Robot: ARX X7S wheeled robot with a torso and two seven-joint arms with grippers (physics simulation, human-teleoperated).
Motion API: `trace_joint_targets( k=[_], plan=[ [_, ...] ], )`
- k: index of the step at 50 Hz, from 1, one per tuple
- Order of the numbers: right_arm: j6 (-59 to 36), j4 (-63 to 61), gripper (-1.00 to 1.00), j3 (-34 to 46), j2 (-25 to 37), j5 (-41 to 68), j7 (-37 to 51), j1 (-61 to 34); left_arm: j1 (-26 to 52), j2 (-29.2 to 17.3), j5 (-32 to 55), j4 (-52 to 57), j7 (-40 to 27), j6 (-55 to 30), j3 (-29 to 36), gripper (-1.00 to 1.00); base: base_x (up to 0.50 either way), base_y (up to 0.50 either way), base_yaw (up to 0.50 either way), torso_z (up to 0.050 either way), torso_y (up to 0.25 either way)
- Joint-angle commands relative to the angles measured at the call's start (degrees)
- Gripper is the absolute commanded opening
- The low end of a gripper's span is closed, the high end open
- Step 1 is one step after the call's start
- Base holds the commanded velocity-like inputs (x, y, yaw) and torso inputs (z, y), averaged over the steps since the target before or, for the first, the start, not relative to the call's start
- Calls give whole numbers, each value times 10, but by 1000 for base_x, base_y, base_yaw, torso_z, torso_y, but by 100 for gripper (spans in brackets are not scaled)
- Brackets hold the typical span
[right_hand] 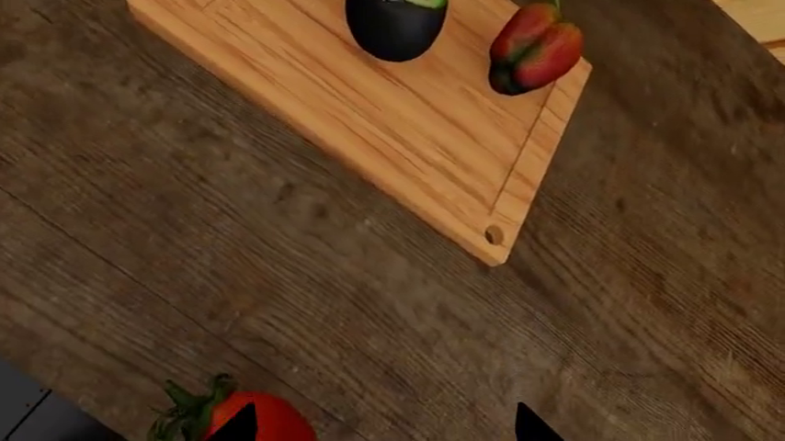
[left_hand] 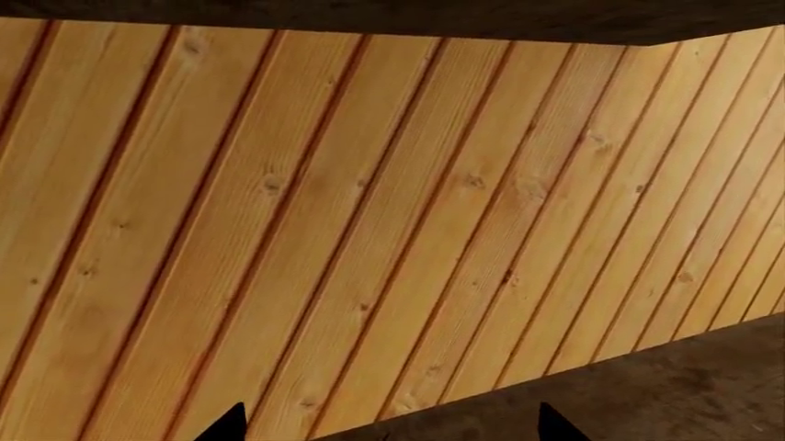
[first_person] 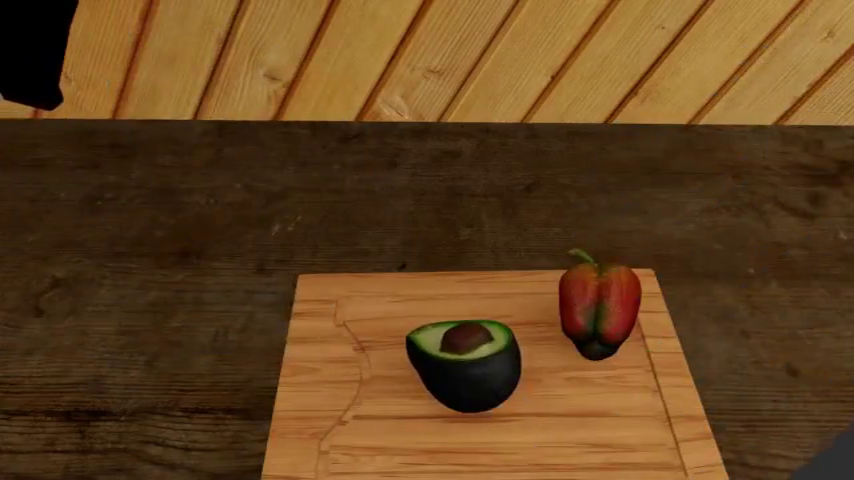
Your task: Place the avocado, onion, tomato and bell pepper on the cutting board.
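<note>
The avocado [first_person: 463, 365] stands cut side up on the light-wood cutting board [first_person: 347, 420]. The bell pepper [first_person: 599, 305] stands beside it near the board's right edge. The right wrist view shows the same board [right_hand: 405, 138], avocado [right_hand: 395, 23] and bell pepper [right_hand: 534, 50]. It also shows the tomato [right_hand: 276, 424] on the dark table, off the board. My right gripper [right_hand: 382, 428] is open above the table, and one fingertip overlaps the tomato. My left gripper [left_hand: 392, 430] is open with nothing in it, facing the plank wall. The onion is out of view.
A wall of light wooden planks [first_person: 441, 55] runs along the back of the dark wooden table [first_person: 160, 250]. My left arm [first_person: 30, 50] shows as a black shape at the top left of the head view. A grey edge [right_hand: 25, 413] lies near the tomato.
</note>
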State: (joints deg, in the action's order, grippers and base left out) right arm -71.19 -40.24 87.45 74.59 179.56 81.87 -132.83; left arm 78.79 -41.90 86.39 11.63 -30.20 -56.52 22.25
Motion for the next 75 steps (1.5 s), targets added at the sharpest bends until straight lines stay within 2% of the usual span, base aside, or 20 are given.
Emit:
trace_joint_targets(
  k=[1,16,33,54,75],
  plan=[
    [-4,-17,100,36,7,4,-7,-20,1,2,-1,1,0,2,2,100,0,0,0,0,0],
    [10,-45,100,14,6,-11,-51,9,0,-1,-12,0,4,6,5,100,0,0,0,0,0],
    [34,-76,100,-9,11,-90,-136,77,0,-5,-20,0,6,9,7,100,0,0,0,0,0],
    [28,-105,100,-7,60,-109,-155,107,5,-5,-21,4,3,10,8,100,0,0,0,0,0],
    [46,-106,100,-7,57,-191,-224,162,5,-7,-24,6,2,12,10,100,0,0,0,0,0]
  ],
)
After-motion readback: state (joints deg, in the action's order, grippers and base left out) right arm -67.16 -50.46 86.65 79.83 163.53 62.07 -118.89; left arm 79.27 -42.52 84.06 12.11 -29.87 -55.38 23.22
